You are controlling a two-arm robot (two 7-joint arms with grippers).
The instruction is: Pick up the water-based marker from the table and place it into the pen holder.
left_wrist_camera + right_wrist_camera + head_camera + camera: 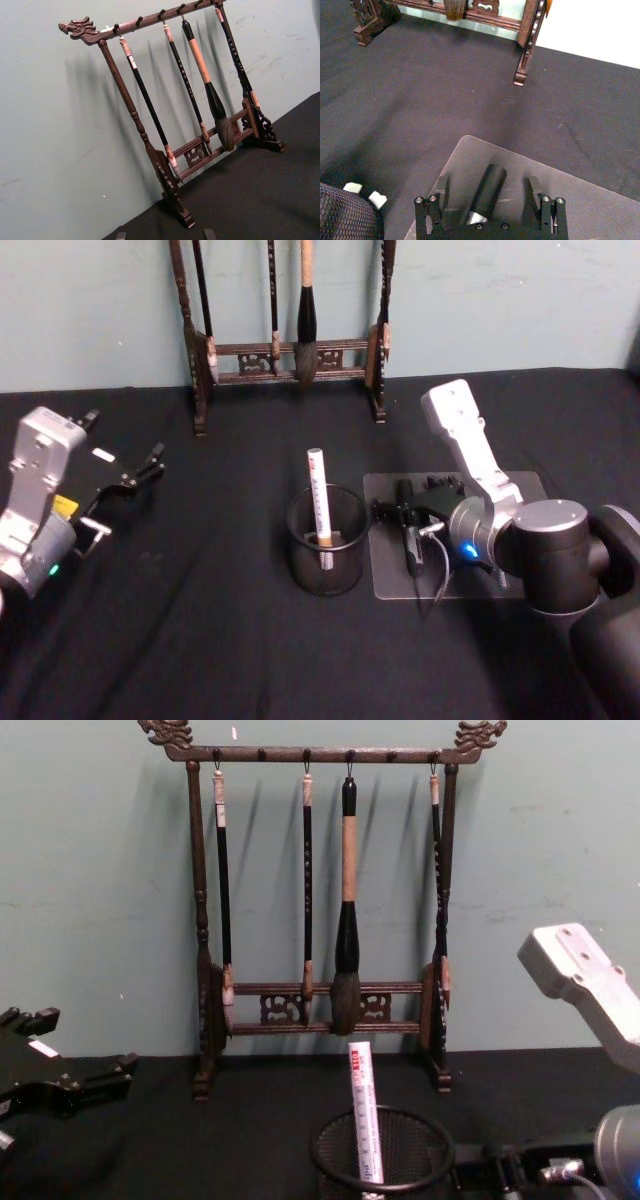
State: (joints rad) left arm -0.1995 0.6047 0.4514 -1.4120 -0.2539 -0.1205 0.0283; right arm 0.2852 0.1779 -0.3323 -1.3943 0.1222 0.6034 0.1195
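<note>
One white marker (318,490) seen standing tilted inside black mesh pen holder (345,565), top raised above rim. Right tool (487,181) held low over clear mat (385,575) on counter (200,640), just beside holder, fingers apart. Left tool (125,490) parked well off at counter's left side, fingers apart. Brush rack (290,350) set behind, against wall.

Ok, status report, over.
Left gripper open, parked at left. Right gripper open above clear mat. Marker standing in pen holder. Brush rack behind, well apart.
</note>
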